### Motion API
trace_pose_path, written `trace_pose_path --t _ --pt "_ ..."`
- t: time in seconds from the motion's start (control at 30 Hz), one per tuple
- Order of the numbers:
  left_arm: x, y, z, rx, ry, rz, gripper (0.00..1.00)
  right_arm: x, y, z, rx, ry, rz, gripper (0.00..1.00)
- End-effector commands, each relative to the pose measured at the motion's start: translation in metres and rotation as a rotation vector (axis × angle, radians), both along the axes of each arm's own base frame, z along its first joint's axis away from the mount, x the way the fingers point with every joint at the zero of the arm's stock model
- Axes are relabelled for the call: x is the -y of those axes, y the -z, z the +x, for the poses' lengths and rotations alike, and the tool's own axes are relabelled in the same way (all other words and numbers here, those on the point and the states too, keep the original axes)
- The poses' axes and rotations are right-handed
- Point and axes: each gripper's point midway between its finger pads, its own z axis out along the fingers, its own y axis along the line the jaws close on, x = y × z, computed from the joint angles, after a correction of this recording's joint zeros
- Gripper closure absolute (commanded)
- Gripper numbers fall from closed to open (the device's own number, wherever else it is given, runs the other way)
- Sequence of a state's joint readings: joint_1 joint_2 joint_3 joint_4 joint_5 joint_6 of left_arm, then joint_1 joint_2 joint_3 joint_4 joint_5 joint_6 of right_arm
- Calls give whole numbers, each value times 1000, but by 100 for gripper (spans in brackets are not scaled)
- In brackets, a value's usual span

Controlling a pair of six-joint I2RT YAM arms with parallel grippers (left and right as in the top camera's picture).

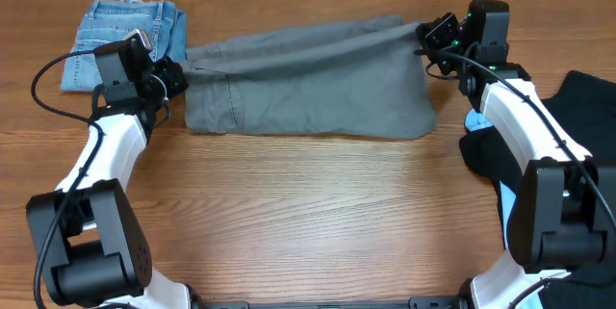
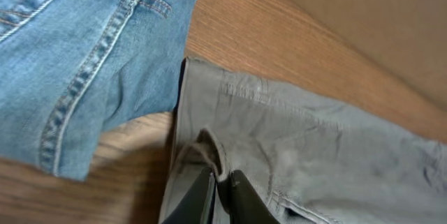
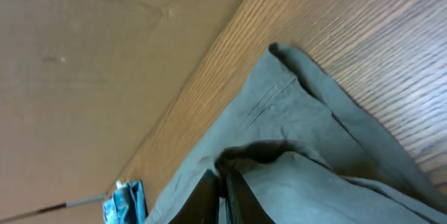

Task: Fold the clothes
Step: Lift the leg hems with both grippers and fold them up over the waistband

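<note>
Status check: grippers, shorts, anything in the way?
Left gripper, right gripper: each shut on one end of grey-green shorts. Shorts lie spread, far side of table. Blue jeans close by left gripper; black garment at right edge.

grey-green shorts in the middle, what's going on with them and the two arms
The two arms are working on folding the grey-green shorts. The left fingers are shut on a pinch of fabric at the shorts' left end, and the right fingers are shut on fabric at the far right corner. The shorts lie stretched between them on the table. A folded blue denim pair sits at the far left and a black garment at the right edge.
</note>
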State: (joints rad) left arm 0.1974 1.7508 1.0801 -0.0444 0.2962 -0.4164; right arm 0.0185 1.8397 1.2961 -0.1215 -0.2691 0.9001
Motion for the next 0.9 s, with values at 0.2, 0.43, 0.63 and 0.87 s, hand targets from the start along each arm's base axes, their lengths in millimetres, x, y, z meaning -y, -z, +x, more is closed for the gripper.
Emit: trace_pose_path --t 0.2,0.43,0.63,0.87 --pt "2 -4 13 30 -39 -44 84 18 -12 15 52 68 14 92" --pt "6 -8 14 45 1 -58 38 8 -15 12 75 -55 -14 53" --pt "6 -7 -3 -34 125 -72 37 21 37 -36 -200 -144 -119 42" --pt "3 -4 -44 -238 266 19 33 39 87 -112 -561 -165 -223 45"
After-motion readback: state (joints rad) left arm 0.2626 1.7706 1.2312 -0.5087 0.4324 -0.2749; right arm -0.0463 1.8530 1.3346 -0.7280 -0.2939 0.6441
